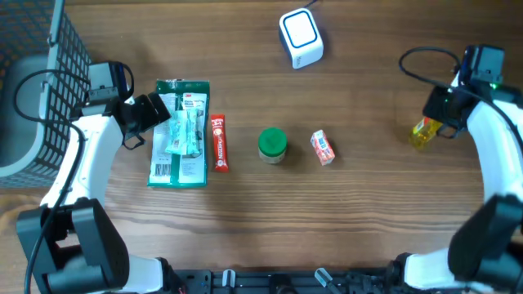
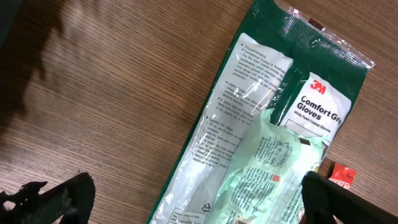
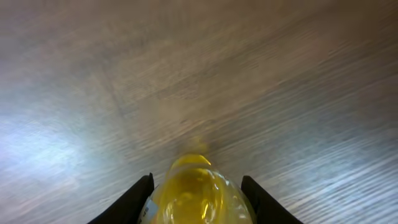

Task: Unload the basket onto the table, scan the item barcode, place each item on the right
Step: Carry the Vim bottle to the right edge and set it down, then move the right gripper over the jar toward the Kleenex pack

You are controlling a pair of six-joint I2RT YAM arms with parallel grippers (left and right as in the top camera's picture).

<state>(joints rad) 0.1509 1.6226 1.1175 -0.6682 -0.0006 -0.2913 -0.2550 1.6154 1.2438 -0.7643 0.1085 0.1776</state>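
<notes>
A small yellow bottle (image 1: 422, 133) is at the far right, and my right gripper (image 1: 439, 112) is shut on it. The right wrist view shows the bottle (image 3: 198, 196) filling the gap between both fingers (image 3: 140, 196), above bare wood. The white barcode scanner (image 1: 300, 37) sits at the back centre. My left gripper (image 1: 151, 112) is open over the top of a green glove package (image 1: 181, 133). In the left wrist view the package (image 2: 261, 143) lies flat under my left gripper (image 2: 199, 202), whose wide-apart fingertips do not touch it.
A grey wire basket (image 1: 33, 73) stands at the far left. A red tube (image 1: 219, 143), a green-lidded jar (image 1: 272, 144) and a small red-and-white box (image 1: 323, 148) lie in a row across the middle of the wooden table (image 1: 368, 220).
</notes>
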